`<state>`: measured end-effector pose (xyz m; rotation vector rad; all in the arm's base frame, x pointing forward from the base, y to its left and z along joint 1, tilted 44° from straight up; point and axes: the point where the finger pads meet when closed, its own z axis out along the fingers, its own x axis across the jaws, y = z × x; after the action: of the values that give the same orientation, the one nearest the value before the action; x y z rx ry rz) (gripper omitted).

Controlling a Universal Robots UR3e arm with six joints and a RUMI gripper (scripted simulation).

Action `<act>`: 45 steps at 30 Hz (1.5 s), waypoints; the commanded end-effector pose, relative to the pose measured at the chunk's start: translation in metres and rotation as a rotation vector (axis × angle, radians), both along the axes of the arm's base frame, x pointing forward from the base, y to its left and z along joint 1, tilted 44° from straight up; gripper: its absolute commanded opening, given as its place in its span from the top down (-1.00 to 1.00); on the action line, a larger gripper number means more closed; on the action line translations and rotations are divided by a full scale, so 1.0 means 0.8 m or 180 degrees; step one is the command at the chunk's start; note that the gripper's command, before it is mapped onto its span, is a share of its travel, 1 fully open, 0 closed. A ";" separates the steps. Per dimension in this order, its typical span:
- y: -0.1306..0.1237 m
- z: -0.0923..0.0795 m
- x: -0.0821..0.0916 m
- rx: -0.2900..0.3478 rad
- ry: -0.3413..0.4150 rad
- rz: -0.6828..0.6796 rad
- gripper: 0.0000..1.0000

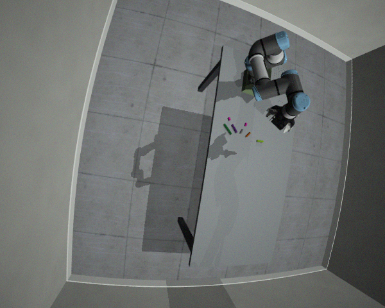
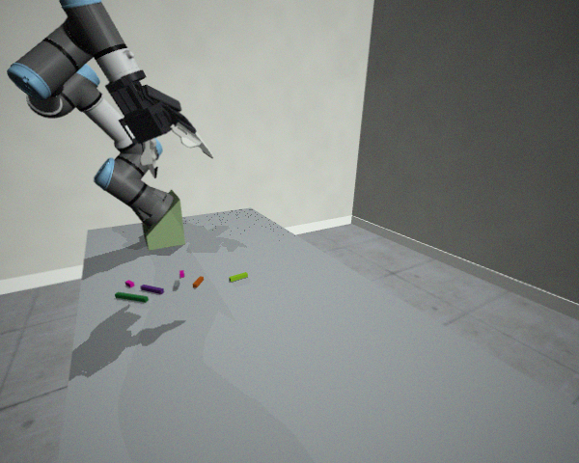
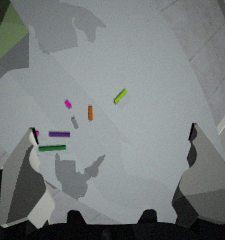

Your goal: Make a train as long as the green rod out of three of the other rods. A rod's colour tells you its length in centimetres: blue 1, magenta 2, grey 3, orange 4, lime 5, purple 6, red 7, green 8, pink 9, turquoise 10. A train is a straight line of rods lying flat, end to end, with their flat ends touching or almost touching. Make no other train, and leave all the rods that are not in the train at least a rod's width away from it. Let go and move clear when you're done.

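Observation:
The green rod [image 1: 227, 128] [image 2: 131, 296] [image 3: 52, 148] lies flat beside the purple rod [image 1: 234, 128] [image 2: 151, 288] [image 3: 59, 134], apart from it. One magenta rod [image 1: 229, 118] [image 2: 129, 283] lies near them, mostly hidden by a finger in the wrist view. Another magenta rod [image 1: 245, 124] [image 2: 181, 274] [image 3: 68, 104] lies near the grey rod [image 1: 240, 131] [image 2: 176, 285] [image 3: 74, 122]. The orange rod [image 1: 248, 134] [image 2: 198, 282] [image 3: 90, 113] and the lime rod [image 1: 259, 141] [image 2: 238, 277] [image 3: 120, 96] lie apart from the rest. No rods touch end to end. My gripper [image 2: 182, 166] [image 3: 112, 127] is open and empty, high above the table.
The arm's green base block [image 2: 166, 233] [image 3: 11, 37] stands on the table [image 1: 242, 199] [image 2: 329, 378] beyond the rods. The table's long edge runs close to the green rod in the top view. The arm's shadow falls beside the green rod.

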<state>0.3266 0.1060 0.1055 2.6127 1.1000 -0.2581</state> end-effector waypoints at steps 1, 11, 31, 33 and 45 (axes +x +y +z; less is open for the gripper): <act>-0.020 -0.012 0.015 -0.0144 -0.0260 -0.0444 -1.00; -0.046 -0.027 0.025 -0.0290 -0.0468 -0.0929 -1.00; -0.100 -0.055 0.035 -0.0584 -0.0930 -0.1896 -1.00; -0.106 -0.057 0.036 -0.0613 -0.0979 -0.1993 -1.00; -0.139 -0.071 0.036 -0.0784 -0.1282 -0.2551 -1.00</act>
<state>0.3501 0.0111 0.0530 2.6169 0.0484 -0.0950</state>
